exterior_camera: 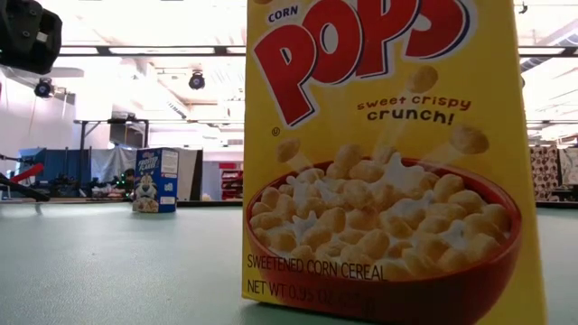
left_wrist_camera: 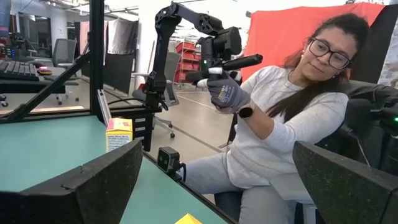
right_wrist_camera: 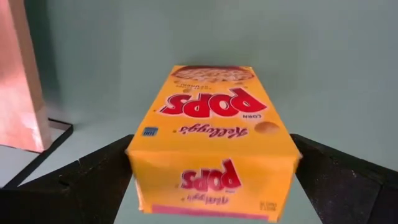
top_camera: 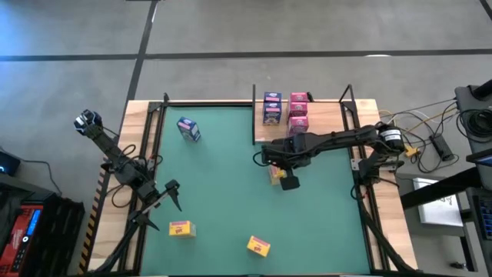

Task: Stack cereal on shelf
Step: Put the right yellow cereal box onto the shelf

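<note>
My left claw (top_camera: 174,187) waits spread, well left of the shelf (top_camera: 258,131). My right claw (top_camera: 281,175) hovers open over a yellow box (right_wrist_camera: 211,134) just in front of the shelf — I'd grip it square, keep it level and set it beside the stacked boxes (top_camera: 285,109).

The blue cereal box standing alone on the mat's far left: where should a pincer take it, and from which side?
The blue box stands upright and slightly turned, with bare mat all around it. Probably best to come straight down from above and close on its two narrow sides near the top, wrist turned to match its angle. The left pincer is the closer one; the right pincer hovers open over a yellow box.
</note>
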Controlling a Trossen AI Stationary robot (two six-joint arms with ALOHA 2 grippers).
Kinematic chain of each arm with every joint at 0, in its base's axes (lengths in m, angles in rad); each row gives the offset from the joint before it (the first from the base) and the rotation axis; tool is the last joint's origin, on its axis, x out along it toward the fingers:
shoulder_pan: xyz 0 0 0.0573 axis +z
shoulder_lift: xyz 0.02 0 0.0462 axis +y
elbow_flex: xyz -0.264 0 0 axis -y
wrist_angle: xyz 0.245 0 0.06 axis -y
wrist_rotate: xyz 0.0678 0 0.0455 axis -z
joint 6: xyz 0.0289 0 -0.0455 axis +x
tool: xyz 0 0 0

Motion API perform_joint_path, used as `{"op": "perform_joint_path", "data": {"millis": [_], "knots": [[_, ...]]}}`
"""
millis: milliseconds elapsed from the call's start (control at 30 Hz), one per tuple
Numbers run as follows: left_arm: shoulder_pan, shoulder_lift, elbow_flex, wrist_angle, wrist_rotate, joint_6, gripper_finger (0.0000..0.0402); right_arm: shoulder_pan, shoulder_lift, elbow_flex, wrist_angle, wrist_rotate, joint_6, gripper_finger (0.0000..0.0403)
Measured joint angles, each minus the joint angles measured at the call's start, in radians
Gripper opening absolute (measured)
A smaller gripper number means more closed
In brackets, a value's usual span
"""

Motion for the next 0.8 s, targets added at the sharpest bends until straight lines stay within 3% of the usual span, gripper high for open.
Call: {"op": "perform_joint_path", "data": {"millis": [233, 567, 800], "knots": [[0.0, 0.0, 0.0, 0.0, 0.0, 0.0, 0.0398, 0.0, 0.0, -0.047, 0.046, 0.0, -0.021, 0.0394], [0.0, 0.0, 0.0, 0.0, 0.0, 0.0, 0.0398, 0.0, 0.0, -0.055, 0.046, 0.0, -0.14, 0.0299], [0.0, 0.0, 0.0, 0.0, 0.0, 0.0, 0.0398, 0.0, -0.005, -0.051, 0.006, -0.001, -0.246, 0.0285]]}}
